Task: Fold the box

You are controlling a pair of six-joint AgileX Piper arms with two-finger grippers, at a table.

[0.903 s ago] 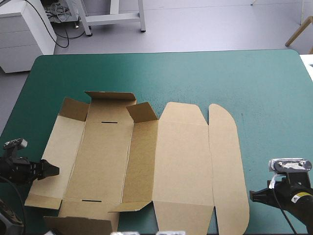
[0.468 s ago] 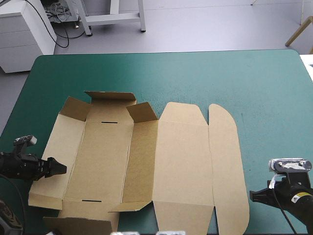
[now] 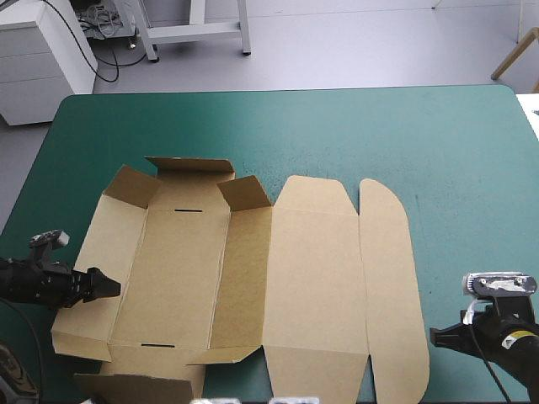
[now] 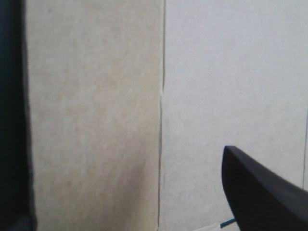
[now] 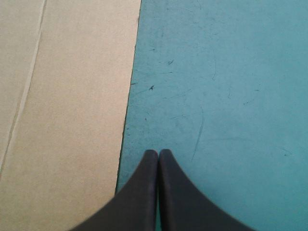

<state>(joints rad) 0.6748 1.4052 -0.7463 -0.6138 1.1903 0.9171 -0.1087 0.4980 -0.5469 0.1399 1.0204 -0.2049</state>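
The brown box (image 3: 312, 278) lies as a cut sheet across the table's left and middle. Its far flaps (image 3: 189, 168) and left corner flaps stand slightly raised, and a rounded flap (image 3: 387, 278) lies flat on the right. My left gripper (image 3: 105, 288) reaches in from the left over the box's left side panel (image 3: 93, 252). In the left wrist view brown board (image 4: 96, 120) fills the picture. One black finger (image 4: 264, 192) stands far off the middle, so the gripper is open. My right gripper (image 3: 438, 337) (image 5: 159, 154) is shut above the cover, just right of the board's edge (image 5: 72, 96).
Bare teal-green cover (image 3: 337, 126) runs from the box to the table's far edge and right of the rounded flap. A front flap of the box (image 3: 139, 389) sticks up at the table's near edge, close to the left arm.
My left gripper has moved right, further over the box's left side panel. That panel's outer edge has shifted slightly right. The right arm has not moved.
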